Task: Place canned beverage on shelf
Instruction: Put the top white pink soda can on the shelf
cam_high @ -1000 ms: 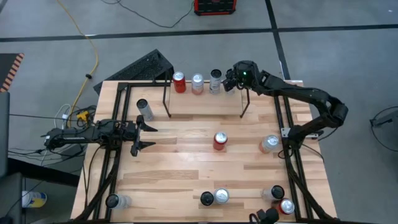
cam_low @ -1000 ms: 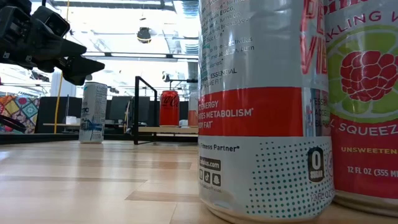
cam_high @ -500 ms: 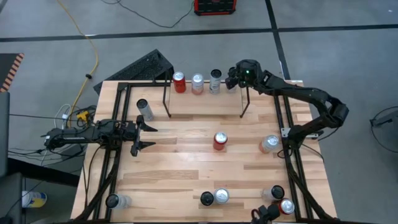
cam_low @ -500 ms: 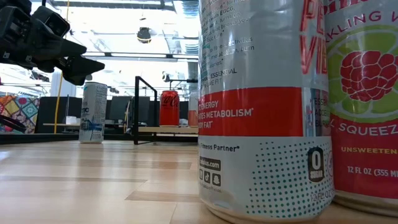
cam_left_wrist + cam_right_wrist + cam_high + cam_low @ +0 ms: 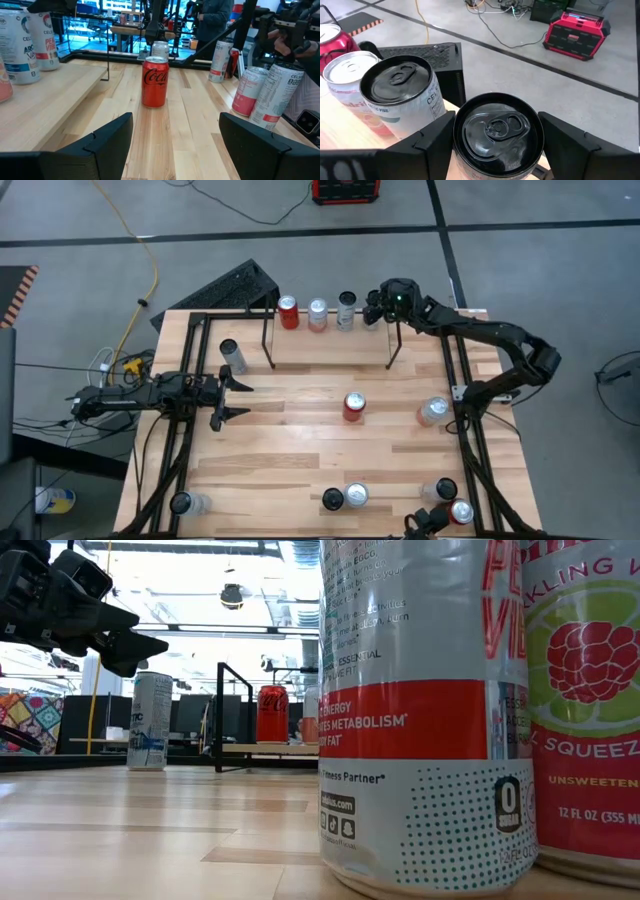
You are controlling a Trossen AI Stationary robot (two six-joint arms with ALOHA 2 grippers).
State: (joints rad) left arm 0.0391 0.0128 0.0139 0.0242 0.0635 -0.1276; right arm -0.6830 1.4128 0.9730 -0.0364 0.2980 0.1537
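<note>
Three cans already stand in a row along the back of the shelf (image 5: pixel 330 330): a red can (image 5: pixel 288 311), a pale can (image 5: pixel 317 314) and a black-topped can (image 5: pixel 346 309). I carry a fourth, the black-lidded can (image 5: pixel 496 131), to the open spot at the row's right end, so it sits just beside the black-topped one, upright like the rest. My right gripper (image 5: pixel 378 305) pinches that can from both sides, one finger (image 5: pixel 437 137) against each flank, lid up, which keeps it vertical for a straight set-down; I judge it is at or very near its place, but I cannot tell whether its base touches the shelf yet.

My right arm reaches from the table's right edge, elbow bent outward, forearm stretched diagonally toward the far corner, with the wrist over the shelf's right bracket.

My left gripper (image 5: pixel 222 398) waits with fingers spread wide above the table's left side, pointing toward the middle, where a red cola can (image 5: pixel 154 81) stands in line with it. More cans wait upright near the front edge and the right rail.
</note>
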